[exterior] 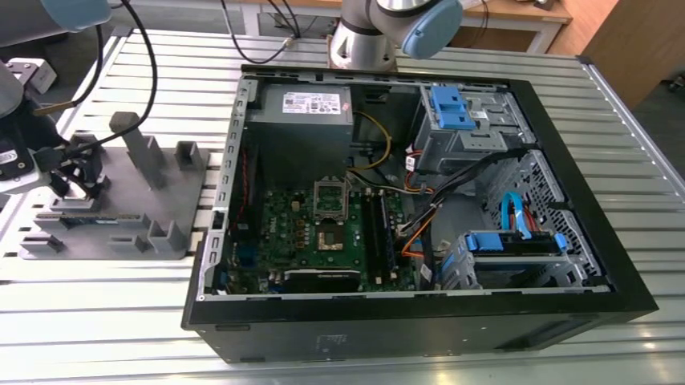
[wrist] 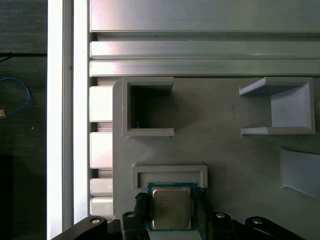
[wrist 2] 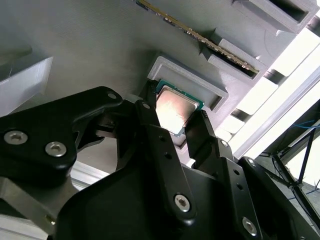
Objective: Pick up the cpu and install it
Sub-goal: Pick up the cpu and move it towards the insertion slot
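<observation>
By the counter's [exterior: 107, 321] edge at the exterior view's left, the gripper [wrist: 171, 196] sits low on the grey tray [exterior: 176, 192], hemmed by the raised pocket wall [wrist: 170, 172] just beyond the cpu [wrist: 171, 212] and upright blocks [exterior: 139, 144] nearby. The open computer case [exterior: 615, 269] offers room from above, though cables [exterior: 423, 228] cross beside its motherboard [exterior: 305, 233].

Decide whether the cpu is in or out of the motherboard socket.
Out. In both wrist views the cpu sits at the rimmed holder of the grey tray, outside the computer case.
</observation>
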You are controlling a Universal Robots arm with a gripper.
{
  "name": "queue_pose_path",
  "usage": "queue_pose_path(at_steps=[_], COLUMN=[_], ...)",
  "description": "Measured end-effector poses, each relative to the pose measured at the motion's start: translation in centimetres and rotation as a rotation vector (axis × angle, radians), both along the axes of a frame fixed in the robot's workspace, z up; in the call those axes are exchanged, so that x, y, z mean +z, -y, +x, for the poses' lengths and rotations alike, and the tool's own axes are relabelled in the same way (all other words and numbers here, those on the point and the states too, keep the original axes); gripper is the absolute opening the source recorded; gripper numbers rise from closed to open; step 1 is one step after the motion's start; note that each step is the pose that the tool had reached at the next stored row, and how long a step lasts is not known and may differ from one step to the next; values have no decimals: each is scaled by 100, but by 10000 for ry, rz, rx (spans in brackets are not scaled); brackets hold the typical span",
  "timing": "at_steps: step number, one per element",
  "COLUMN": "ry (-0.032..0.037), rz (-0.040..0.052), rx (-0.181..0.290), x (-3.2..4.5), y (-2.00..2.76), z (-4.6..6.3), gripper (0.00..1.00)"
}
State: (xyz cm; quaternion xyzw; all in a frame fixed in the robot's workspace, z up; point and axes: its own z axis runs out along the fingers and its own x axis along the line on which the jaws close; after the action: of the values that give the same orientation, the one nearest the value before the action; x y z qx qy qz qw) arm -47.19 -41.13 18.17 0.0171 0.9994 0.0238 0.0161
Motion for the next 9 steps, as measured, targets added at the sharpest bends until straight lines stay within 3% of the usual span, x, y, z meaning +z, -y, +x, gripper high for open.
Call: queue_pose_path(at_steps=[9], ry=[2], rz=[3], rx=[0], x=[2], y=[0], z=[0], gripper=[47])
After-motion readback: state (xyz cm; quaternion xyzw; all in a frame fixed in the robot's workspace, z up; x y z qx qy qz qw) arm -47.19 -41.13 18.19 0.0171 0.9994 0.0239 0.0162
